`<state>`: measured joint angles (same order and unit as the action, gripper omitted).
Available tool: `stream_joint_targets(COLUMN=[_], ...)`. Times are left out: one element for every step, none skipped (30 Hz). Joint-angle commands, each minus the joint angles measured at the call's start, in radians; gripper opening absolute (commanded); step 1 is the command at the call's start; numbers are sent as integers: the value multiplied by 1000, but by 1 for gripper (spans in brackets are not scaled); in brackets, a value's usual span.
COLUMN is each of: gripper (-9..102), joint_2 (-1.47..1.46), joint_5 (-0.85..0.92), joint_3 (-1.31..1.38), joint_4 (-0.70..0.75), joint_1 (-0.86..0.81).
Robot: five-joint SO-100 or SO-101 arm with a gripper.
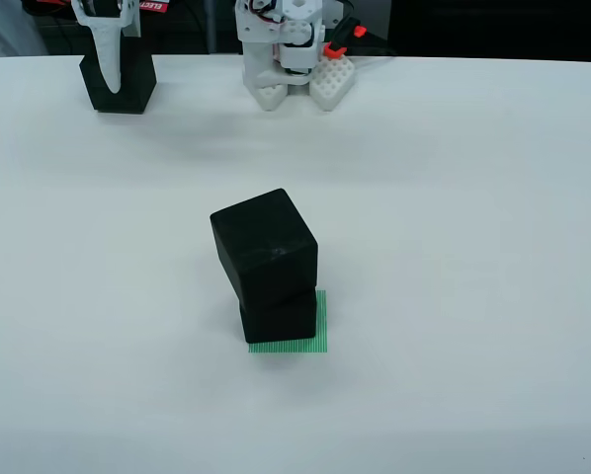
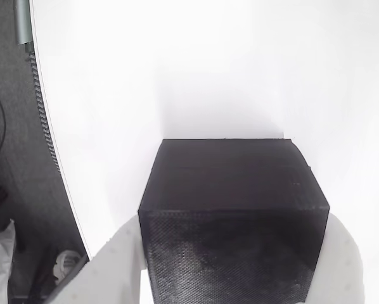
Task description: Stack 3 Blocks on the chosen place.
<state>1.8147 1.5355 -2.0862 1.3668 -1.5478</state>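
Third block (image 1: 121,81) sits far-left on the table (image 1: 473,247), between the fingers of the gripper (image 2: 231,266), which look pinched against its two sides. Green patch (image 1: 318,336) lies near-centre under a two-block stack (image 1: 266,262); top one skewed. Carry runs near and right, then above the stack

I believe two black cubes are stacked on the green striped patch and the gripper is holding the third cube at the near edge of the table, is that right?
Not quite: the third cube and the gripper around it are at the far edge of the table, top left in the front view. Two cubes do stand stacked on the green striped patch.
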Motion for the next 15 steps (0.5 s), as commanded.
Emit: stream_joint_targets(gripper=[12, 12, 12, 12, 12, 12, 12, 12, 12, 12, 12, 12, 12, 12, 12], joint_2=[0, 0, -2, -2, 0, 2, 12, 17, 21, 29, 37, 43, 49, 55, 61], joint_5=[-18, -18, -18, -18, -18, -23, -51, -81, -101, -112, -123, -138, -150, -160, -189], joint_3=[133, 179, 221, 259, 295, 321, 336, 353, 364, 373, 385, 403, 425, 451, 479], joint_4=[52, 80, 114, 149, 183, 206, 206, 206, 206, 206, 206, 204, 204, 204, 196], joint_1=[60, 75, 94, 115, 137, 160, 186, 213, 239, 265, 295, 325, 356, 385, 416])
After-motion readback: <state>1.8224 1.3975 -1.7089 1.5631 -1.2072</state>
